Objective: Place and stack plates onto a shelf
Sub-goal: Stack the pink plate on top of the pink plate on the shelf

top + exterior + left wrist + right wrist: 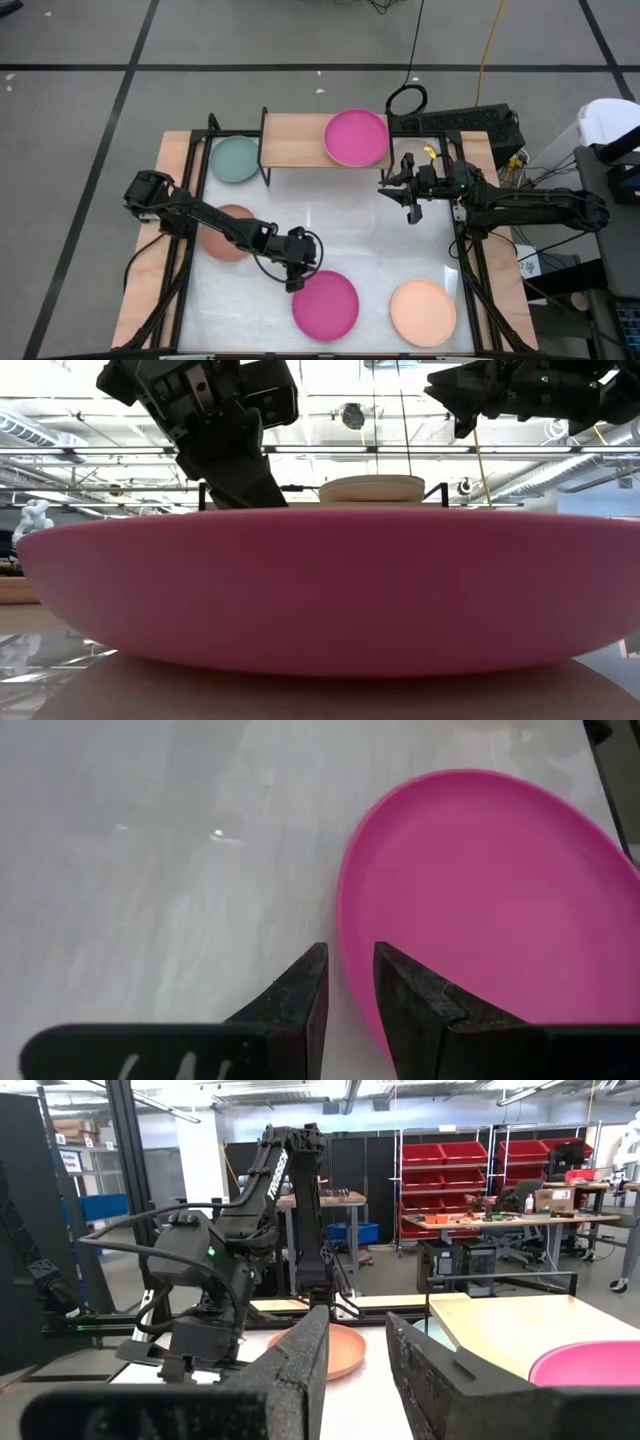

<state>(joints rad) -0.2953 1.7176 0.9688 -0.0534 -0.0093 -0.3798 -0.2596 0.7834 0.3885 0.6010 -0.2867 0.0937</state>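
Observation:
A magenta plate (325, 304) lies flat on the white table near its near edge and fills the low view (320, 590). My left gripper (294, 281) (350, 952) is at this plate's far-left rim, its fingers nearly together. A second magenta plate (355, 138) rests on the right half of the light-wood shelf (295, 140). My right gripper (386, 187) (358, 1320) hovers raised in front of the shelf's right end, slightly open and empty, pointing toward the table's left. Teal (235, 158), terracotta (228, 235) and peach (423, 312) plates lie on the table. My left gripper straddles the near magenta plate's rim (342, 935) on its far-left side, one finger (400, 985) over the inside and the other (305, 985) outside on the table side. It comes slanting down from the far left. The plate lies with its underside on the table (330, 665).
The left arm (200, 215) reaches over the terracotta plate. The shelf's left half (290, 140) is bare wood. Black frame rails (185, 250) run along the table's left and right sides. Cables and a dark box (470, 122) sit beyond the far right corner.

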